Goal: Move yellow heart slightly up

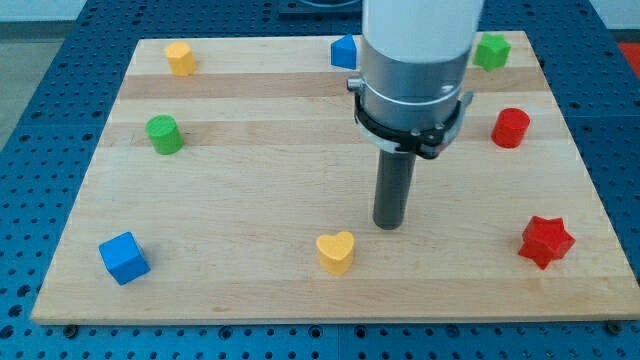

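The yellow heart (pixel 336 251) sits near the worktop's (pixel 250 200) bottom edge, at the view's bottom centre. My tip (pixel 389 225), a bare rod holding nothing, stands just above and to the heart's right, not touching. Pushing the heart up means first getting below it, where room is narrow; above the heart the wood lies open.

- my tip (pixel 389 224) stands on the wooden board (pixel 250 200), just up and right of the yellow heart (pixel 336 251) — near it, apart
- blue cube (pixel 124 257) bottom left; red star (pixel 546 240) bottom right
- green cylinder (pixel 164 134) at the left; yellow block (pixel 180 58) top left
- red cylinder (pixel 511 128) at the right — green block (pixel 491 51) above it; blue block (pixel 345 51) at the top, partly hidden by the arm
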